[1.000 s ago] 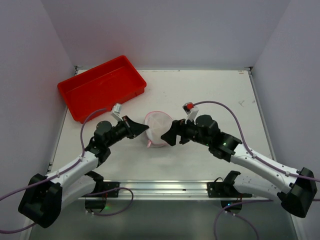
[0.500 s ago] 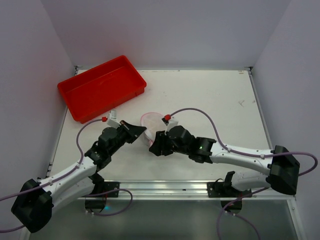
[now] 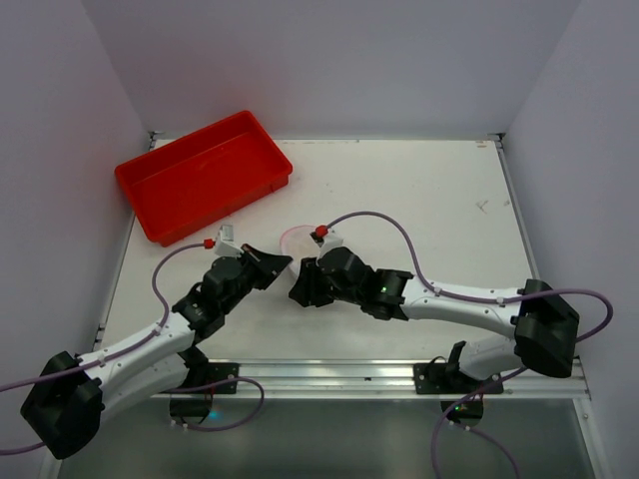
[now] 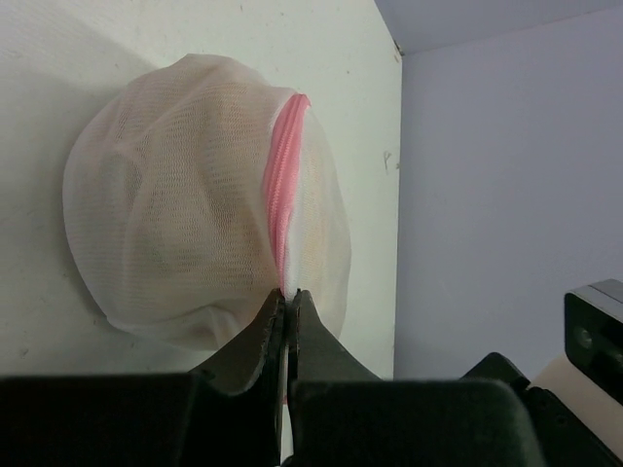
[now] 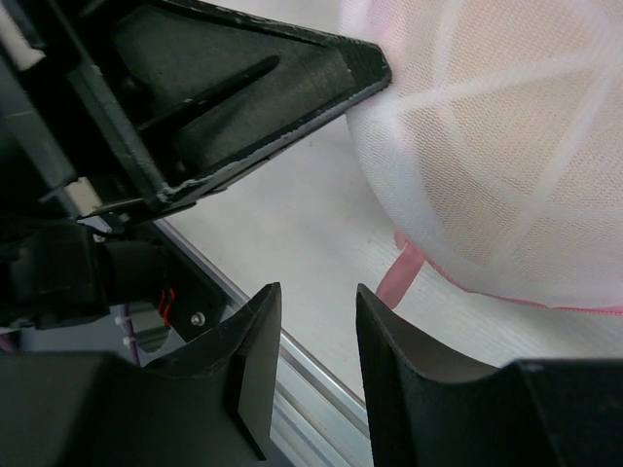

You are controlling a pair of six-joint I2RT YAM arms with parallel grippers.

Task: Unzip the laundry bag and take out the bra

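The left tool pinches the laundry bag (right tool agape beside).

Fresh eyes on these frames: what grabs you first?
The white mesh laundry bag sits mid-table, hemmed in from both sides, with a beige bra showing through. The left gripper pinches its pink zipper rim, while the right gripper hovers open beside a pink tab. A red tray sits at the far-left corner.
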